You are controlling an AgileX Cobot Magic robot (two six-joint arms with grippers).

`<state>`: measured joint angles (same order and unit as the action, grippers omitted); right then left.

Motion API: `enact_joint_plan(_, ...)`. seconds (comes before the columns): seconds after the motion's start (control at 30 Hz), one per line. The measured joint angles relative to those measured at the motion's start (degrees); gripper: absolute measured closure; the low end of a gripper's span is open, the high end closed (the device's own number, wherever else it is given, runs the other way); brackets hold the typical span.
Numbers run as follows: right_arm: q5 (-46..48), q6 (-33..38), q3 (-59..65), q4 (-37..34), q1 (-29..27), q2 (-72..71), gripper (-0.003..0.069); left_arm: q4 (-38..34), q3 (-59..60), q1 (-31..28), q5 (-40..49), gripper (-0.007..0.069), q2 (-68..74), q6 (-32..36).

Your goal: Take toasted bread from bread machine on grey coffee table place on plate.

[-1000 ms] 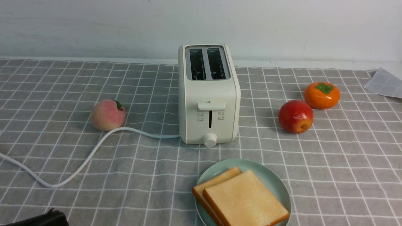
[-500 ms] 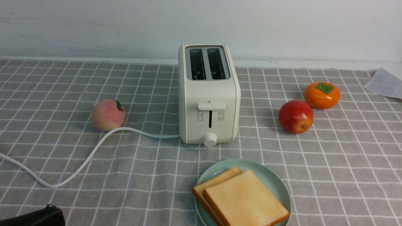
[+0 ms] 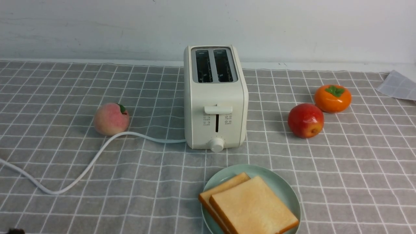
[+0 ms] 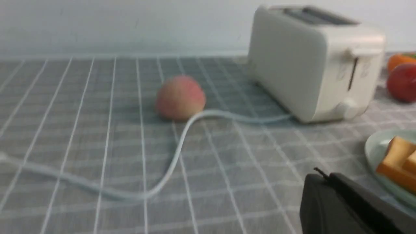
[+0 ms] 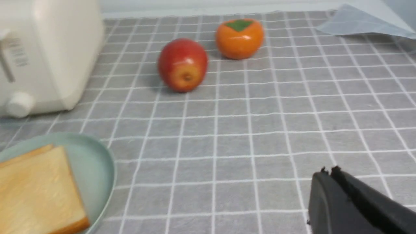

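Grid-cloth table, robot's side: open strip left of the plate, crossed farther left by the white cord, which loops from the toaster past the near side of the peach. Right of plate: broad bare cloth, passable. Straight ahead beyond plate: narrow gap, then toaster blocks. Right of toaster: lane, bounded by apple and persimmon, close together. Wall closes the far side. Slots unobstructed from above.
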<state>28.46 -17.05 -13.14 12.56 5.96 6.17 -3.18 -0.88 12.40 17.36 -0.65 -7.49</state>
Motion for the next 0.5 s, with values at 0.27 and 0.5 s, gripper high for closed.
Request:
enact_joint_plan(0.27,-13.5,-9.3,8.0,3.4,-2.5,-4.1,0.0669,1.8,2.6,-4.5,6.4,0.0624,0.0,-2.3)
enact_joint_plan(0.5,-16.8,-9.5,12.1,3.6,-2.5,-5.0,0.0669,2.0,2.6,-5.2,6.4,0.0617,0.0,-1.0)
